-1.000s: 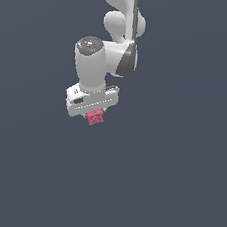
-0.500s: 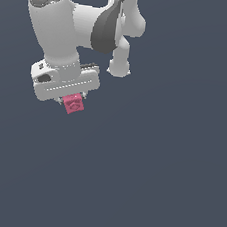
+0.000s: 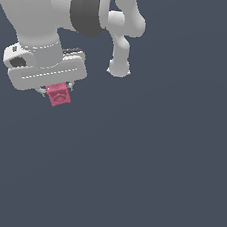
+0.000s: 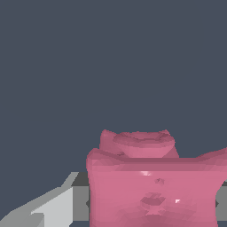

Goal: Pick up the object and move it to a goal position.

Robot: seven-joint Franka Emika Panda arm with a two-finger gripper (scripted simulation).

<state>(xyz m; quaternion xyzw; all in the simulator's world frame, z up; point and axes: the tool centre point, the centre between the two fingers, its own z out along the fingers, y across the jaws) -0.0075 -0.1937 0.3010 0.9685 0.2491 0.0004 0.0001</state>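
I have the pink block [image 3: 58, 95] clamped in my hand [image 3: 56, 92], up in the air near the exterior view's left, so pickup's done, transport left, no goal marker visible.

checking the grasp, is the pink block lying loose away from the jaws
No, the pink block sits tucked right under the white gripper, hanging from it in the exterior view rather than lying apart.
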